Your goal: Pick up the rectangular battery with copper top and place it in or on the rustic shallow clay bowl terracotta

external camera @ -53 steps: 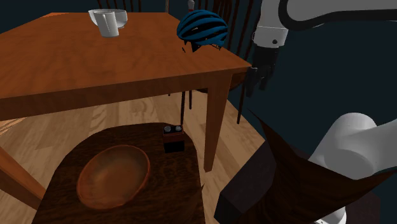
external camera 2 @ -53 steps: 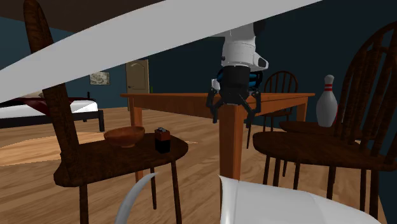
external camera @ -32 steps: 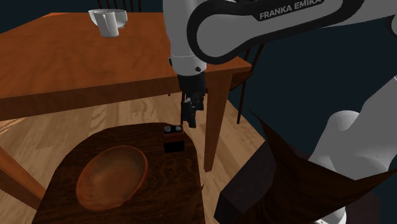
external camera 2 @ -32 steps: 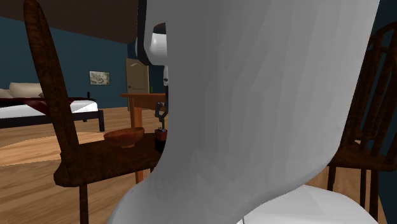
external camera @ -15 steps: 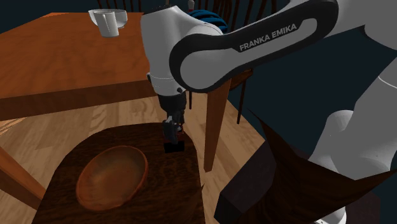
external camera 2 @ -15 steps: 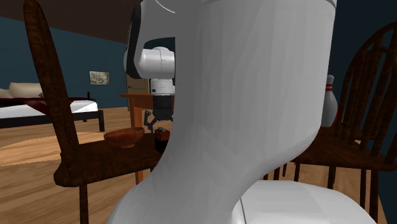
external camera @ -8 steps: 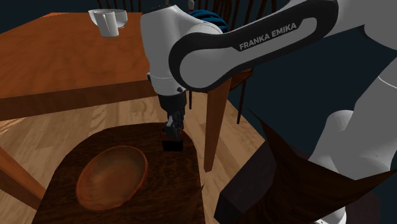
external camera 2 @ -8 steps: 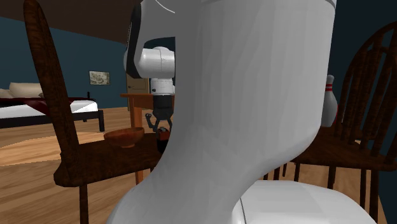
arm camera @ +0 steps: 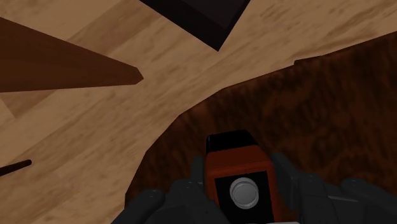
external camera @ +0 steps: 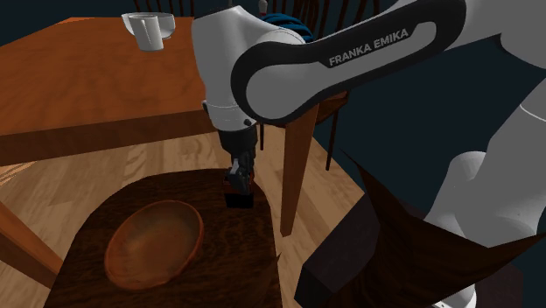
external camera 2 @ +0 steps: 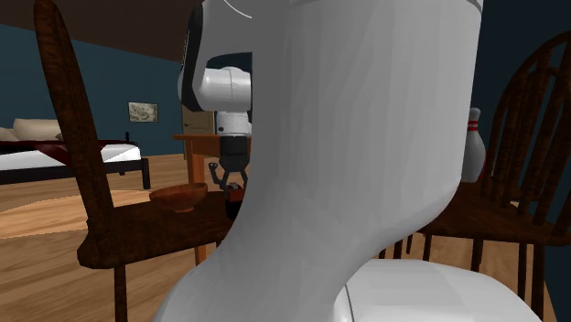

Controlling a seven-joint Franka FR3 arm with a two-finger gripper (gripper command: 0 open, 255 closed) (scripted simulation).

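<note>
A small black battery (external camera: 238, 198) with a reddish-copper top stands on the dark wooden chair seat (external camera: 219, 254), near its back edge. My gripper (external camera: 237, 178) comes straight down onto it and is shut on its upper part. In the wrist view the fingers (arm camera: 284, 176) press both sides of the battery (arm camera: 238, 167), whose round terminal faces the camera. The brown shallow clay bowl (external camera: 156, 241) lies on the same seat, toward the shoulder view's left of the battery. In the second exterior view the bowl (external camera 2: 179, 194) sits left of the gripper (external camera 2: 232, 185).
A wooden table (external camera: 96, 87) stands behind the seat, with a white mug (external camera: 149, 31) and a blue helmet (external camera: 287, 19) on it. Its leg (external camera: 296, 171) is close to the gripper's right. My white arm (external camera 2: 366, 155) blocks much of the second exterior view. A bowling pin (external camera 2: 472, 151) stands on another chair.
The fingers have shut on the battery's sides. The arm has hardly moved and the battery stays where it was on the seat.
</note>
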